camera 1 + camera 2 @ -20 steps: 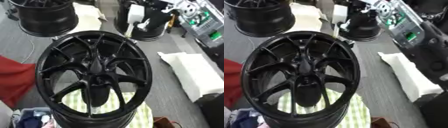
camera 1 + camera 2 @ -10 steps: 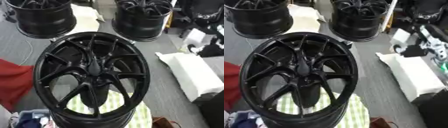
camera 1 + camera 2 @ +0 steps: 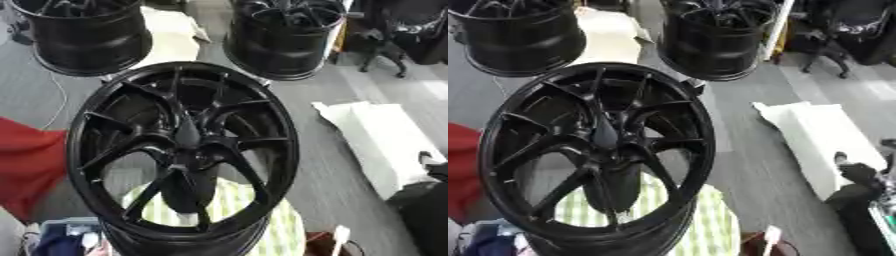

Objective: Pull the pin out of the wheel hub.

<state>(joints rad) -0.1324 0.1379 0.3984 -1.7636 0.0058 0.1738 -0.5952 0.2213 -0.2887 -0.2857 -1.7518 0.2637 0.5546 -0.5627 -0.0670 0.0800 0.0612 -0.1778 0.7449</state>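
Note:
A large black wheel hub with thin spokes stands tilted in the middle, its face towards me. Its centre is dark, and a dark pointed pin stands out there. A dark shape at the right edge looks like my right hand; it is well to the right of the hub and apart from it. My left hand shows in no view.
Two more black wheels stand at the back. A white padded sheet lies at the right and a red cloth at the left. A green checked cloth lies under the hub, with a blue box at the bottom left.
A white and black arm that showed at the upper right has swept down the right side and left that corner. The hub has turned in place.

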